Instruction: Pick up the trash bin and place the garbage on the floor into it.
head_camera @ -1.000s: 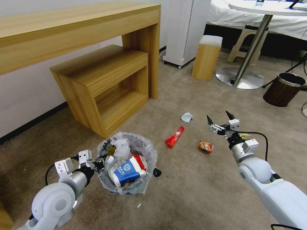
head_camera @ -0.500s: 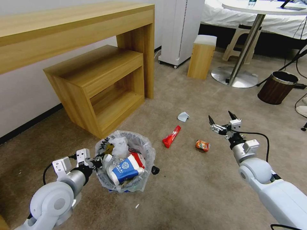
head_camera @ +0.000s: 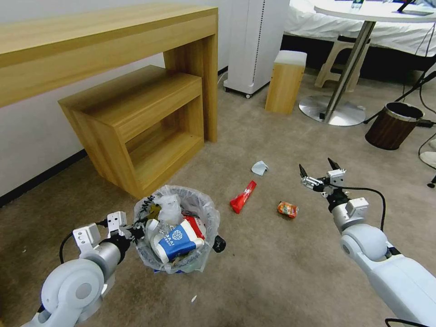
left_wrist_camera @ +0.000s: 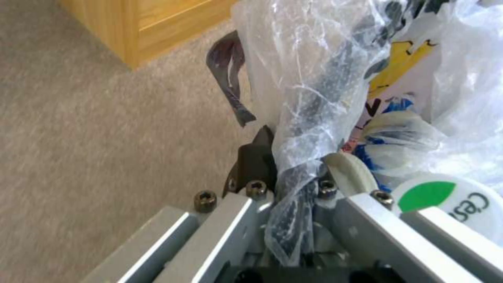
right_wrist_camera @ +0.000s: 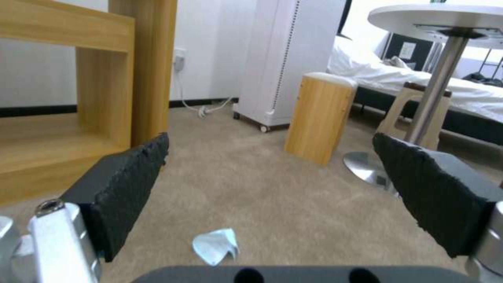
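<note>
The trash bin (head_camera: 206, 213), lined with a crinkly translucent bag and stuffed with cups and cartons, hangs low at the lower left of the head view. My left gripper (head_camera: 136, 225) is shut on its rim and bag (left_wrist_camera: 301, 118). On the beige floor (head_camera: 281, 272) lie pieces of garbage: a red wrapper (head_camera: 243, 197), a crushed orange can (head_camera: 287, 209) and a pale crumpled paper (head_camera: 260, 168), which is also in the right wrist view (right_wrist_camera: 216, 245). My right gripper (head_camera: 319, 170) hovers open just right of the can, nothing between its pads (right_wrist_camera: 128, 188).
A wooden desk (head_camera: 113, 36) with a low shelf unit (head_camera: 136, 122) stands left. A white appliance (head_camera: 256, 41), a wooden stool (head_camera: 284, 81), a round table's base (head_camera: 331, 111) and a brown metal-rimmed bin (head_camera: 394, 126) stand behind. A small white scrap (head_camera: 194, 298) lies near the trash bin.
The whole head view has shifted left as the camera turned. Both grippers keep their poses, the left still holding the bin, the right still open.
</note>
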### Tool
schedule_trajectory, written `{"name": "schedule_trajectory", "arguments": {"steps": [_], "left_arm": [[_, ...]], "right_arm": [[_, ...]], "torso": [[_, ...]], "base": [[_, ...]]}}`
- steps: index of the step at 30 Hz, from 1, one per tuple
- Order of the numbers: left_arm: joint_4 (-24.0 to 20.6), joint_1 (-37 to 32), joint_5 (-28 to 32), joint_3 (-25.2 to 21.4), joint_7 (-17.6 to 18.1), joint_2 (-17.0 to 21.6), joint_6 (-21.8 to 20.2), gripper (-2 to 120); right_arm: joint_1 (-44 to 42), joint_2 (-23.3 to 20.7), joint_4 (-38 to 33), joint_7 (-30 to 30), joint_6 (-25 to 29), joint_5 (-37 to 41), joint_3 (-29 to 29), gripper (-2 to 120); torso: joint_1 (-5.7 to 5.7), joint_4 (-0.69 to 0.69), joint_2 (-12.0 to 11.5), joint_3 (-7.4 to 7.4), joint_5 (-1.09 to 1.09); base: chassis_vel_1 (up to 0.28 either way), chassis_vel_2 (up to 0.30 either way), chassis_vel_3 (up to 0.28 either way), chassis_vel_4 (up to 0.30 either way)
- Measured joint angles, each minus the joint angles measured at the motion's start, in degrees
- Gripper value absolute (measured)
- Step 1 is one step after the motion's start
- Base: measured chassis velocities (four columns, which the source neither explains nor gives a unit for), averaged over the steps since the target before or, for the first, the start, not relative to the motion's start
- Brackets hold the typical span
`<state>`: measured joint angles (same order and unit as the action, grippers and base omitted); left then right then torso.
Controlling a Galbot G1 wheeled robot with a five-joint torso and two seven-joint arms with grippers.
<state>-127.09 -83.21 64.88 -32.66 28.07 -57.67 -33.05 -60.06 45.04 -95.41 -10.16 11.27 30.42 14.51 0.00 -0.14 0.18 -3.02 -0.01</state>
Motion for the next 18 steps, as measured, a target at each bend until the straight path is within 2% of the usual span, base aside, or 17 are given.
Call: {"name": "schedule_trajectory", "arguments": {"steps": [10, 18], "left_arm": [[0.1, 0.0, -0.6, -0.3, -0.1, 0.0, 0.6, 0], [0.2, 0.0, -0.6, -0.3, -0.1, 0.0, 0.3, 0]], "right_arm": [[0.0, 0.1, -0.1, 0.2, 0.3, 0.0, -0.3, 98], [0.0, 0.1, 0.0, 0.6, 0.8, -0.1, -0.4, 96]], "torso": [[0.00, 0.00, 0.0, -0.01, 0.01], [0.00, 0.00, 0.0, 0.00, 0.01]], "base": [[-0.199, 0.215, 0.203, -0.206], [-0.158, 0.146, 0.156, -0.146]]}}
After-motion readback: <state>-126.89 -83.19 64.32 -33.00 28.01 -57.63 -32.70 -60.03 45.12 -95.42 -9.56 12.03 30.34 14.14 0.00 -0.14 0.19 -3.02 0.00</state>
